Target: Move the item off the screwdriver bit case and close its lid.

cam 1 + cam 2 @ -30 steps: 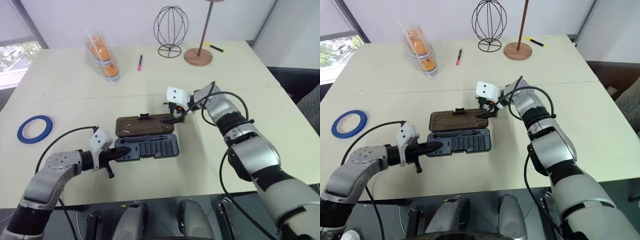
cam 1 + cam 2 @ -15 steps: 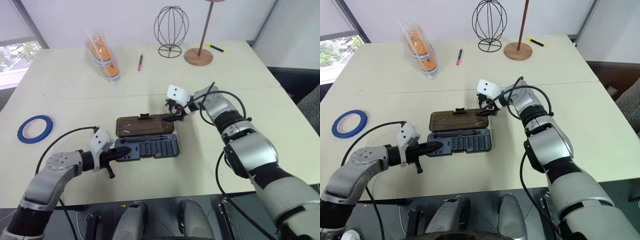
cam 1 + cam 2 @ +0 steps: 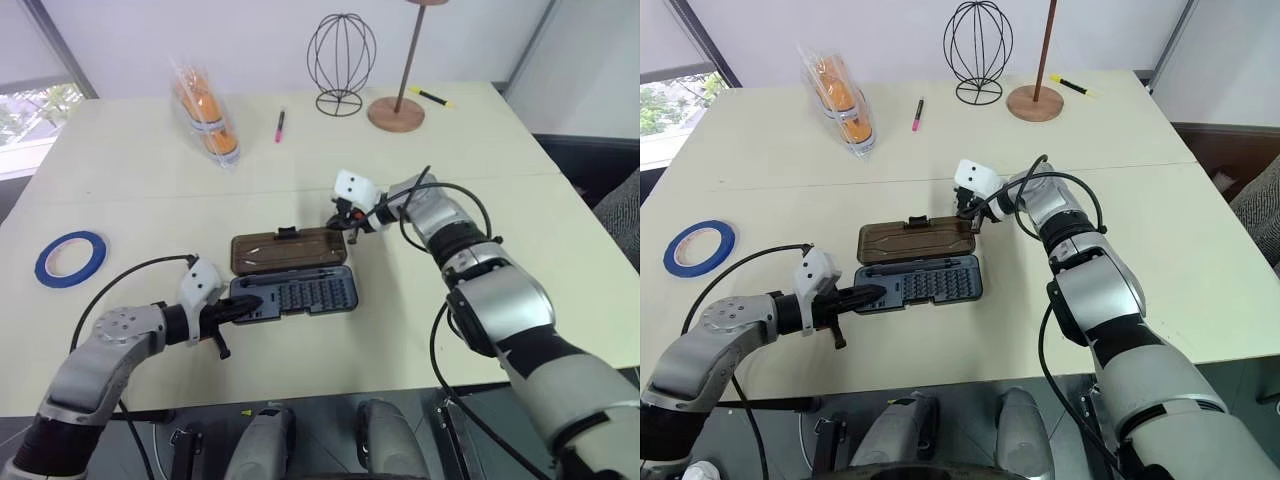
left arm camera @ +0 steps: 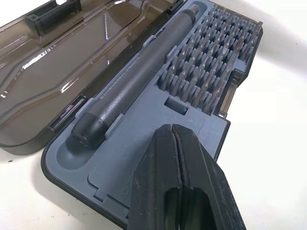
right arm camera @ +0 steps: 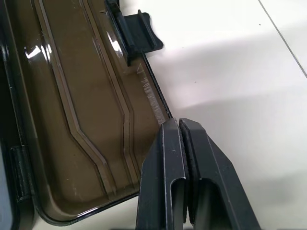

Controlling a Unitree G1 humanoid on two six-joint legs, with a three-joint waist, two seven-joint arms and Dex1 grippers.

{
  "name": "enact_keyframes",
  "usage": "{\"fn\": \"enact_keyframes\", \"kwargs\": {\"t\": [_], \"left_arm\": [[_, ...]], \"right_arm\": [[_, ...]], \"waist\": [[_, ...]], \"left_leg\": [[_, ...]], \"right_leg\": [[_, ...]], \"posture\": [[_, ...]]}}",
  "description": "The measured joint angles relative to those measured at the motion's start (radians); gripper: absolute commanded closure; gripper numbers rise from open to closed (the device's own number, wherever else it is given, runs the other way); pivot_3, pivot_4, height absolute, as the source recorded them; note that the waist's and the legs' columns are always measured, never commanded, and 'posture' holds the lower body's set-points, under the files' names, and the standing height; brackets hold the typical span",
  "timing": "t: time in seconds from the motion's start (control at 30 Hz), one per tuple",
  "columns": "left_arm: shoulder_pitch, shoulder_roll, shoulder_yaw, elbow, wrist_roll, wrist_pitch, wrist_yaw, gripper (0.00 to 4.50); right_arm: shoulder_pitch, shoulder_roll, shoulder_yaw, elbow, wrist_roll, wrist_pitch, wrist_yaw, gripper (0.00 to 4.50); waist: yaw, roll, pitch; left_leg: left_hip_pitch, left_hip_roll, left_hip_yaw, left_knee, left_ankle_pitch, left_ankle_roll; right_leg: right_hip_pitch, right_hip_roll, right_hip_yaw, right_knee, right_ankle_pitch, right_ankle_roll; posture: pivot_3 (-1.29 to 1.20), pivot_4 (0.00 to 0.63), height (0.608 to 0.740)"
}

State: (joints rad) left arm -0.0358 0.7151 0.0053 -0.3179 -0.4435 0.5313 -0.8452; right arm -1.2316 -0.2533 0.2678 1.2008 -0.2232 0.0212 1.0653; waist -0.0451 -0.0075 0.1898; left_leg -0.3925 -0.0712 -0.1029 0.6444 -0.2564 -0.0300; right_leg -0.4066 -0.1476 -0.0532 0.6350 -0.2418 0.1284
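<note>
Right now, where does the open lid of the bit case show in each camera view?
Left eye: lid lies flat at table centre, behind the tray.
Right eye: same place, right gripper at its corner.
Left wrist: beside the tray, upper left.
Right wrist: left half.
Shared landmark: black latch tab.

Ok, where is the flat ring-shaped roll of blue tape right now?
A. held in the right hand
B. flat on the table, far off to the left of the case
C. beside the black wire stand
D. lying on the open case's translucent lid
B: the flat ring-shaped roll of blue tape lies on the cream table well apart from the dark grey screwdriver bit case, whose smoky-brown translucent lid lies open and bare.
</note>
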Motion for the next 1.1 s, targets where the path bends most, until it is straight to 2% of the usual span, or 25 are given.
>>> {"fn": "enact_keyframes", "kwargs": {"t": [0.13, 0.17, 0.23, 0.37, 0.8, 0.9, 1.03, 1.07, 1.1], "left_arm": [[0.000, 0.000, 0.001, 0.000, 0.000, 0.000, 0.000, 4.50], [0.000, 0.000, 0.001, 0.000, 0.000, 0.000, 0.000, 4.50], [0.000, 0.000, 0.002, 0.000, 0.000, 0.000, 0.000, 4.50], [0.000, 0.000, 0.001, -0.001, 0.000, 0.000, 0.001, 4.50], [0.002, 0.000, 0.001, -0.005, 0.005, -0.001, 0.007, 4.50], [0.005, 0.000, 0.001, -0.007, 0.007, -0.002, 0.012, 4.50], [0.008, 0.000, 0.001, -0.009, 0.012, -0.008, 0.018, 4.50], [0.009, 0.000, 0.002, -0.010, 0.013, -0.011, 0.019, 4.50], [0.010, 0.000, 0.004, -0.010, 0.018, -0.012, 0.022, 4.50]], "right_arm": [[0.003, -0.004, -0.002, -0.007, 0.001, -0.004, 0.016, 4.45], [0.007, -0.007, -0.002, -0.011, 0.001, -0.009, 0.019, 4.22], [0.014, -0.007, 0.000, -0.017, 0.000, -0.018, 0.030, 3.60], [0.034, -0.001, 0.010, -0.018, -0.010, -0.029, 0.030, 1.55], [0.031, 0.005, 0.008, -0.007, -0.013, -0.023, 0.014, 1.55], [0.028, 0.009, 0.009, 0.002, -0.013, -0.018, 0.015, 2.35], [0.022, 0.007, 0.006, 0.005, -0.027, -0.015, -0.019, 4.24], [0.020, 0.005, 0.006, 0.005, -0.030, -0.016, -0.018, 4.49], [0.011, 0.003, 0.011, 0.003, -0.037, -0.022, 0.000, 4.49]], "waist": [[0.000, 0.000, 0.000], [0.000, 0.000, 0.000], [0.000, 0.000, 0.000], [0.000, 0.000, 0.000], [0.000, 0.000, 0.000], [0.000, 0.001, 0.000], [0.000, 0.001, -0.001], [0.000, 0.001, -0.001], [0.000, 0.000, -0.001]], "left_leg": [[0.000, 0.000, 0.000, 0.000, 0.000, 0.000], [0.000, 0.000, 0.000, 0.000, 0.000, 0.000], [0.000, 0.000, 0.000, -0.001, 0.000, 0.000], [0.000, 0.000, 0.000, 0.000, 0.000, 0.000], [0.000, 0.000, 0.000, 0.000, 0.000, 0.000], [0.001, 0.000, 0.000, 0.000, 0.000, 0.000], [0.001, 0.000, 0.000, -0.001, 0.000, 0.000], [0.001, 0.000, 0.000, -0.001, 0.000, 0.000], [0.001, 0.000, 0.000, -0.001, 0.000, 0.000]], "right_leg": [[0.000, 0.000, 0.000, 0.000, 0.000, 0.000], [0.000, 0.000, 0.000, 0.000, 0.000, 0.000], [0.000, 0.000, 0.000, 0.000, 0.000, 0.000], [0.000, 0.000, 0.000, 0.000, 0.000, 0.000], [0.000, 0.000, 0.000, 0.000, 0.000, 0.000], [0.000, 0.000, 0.000, 0.001, 0.000, 0.000], [0.000, 0.000, 0.000, 0.001, 0.000, 0.000], [0.000, 0.000, 0.000, 0.001, 0.000, 0.000], [0.000, 0.000, 0.000, 0.001, 0.000, 0.000]], "posture": [[0.00, 0.150, 0.740], [0.00, 0.150, 0.740], [0.00, 0.150, 0.740], [0.00, 0.150, 0.740], [0.00, 0.150, 0.740], [0.00, 0.150, 0.740], [0.00, 0.150, 0.740], [0.00, 0.150, 0.740], [0.00, 0.150, 0.740]]}}
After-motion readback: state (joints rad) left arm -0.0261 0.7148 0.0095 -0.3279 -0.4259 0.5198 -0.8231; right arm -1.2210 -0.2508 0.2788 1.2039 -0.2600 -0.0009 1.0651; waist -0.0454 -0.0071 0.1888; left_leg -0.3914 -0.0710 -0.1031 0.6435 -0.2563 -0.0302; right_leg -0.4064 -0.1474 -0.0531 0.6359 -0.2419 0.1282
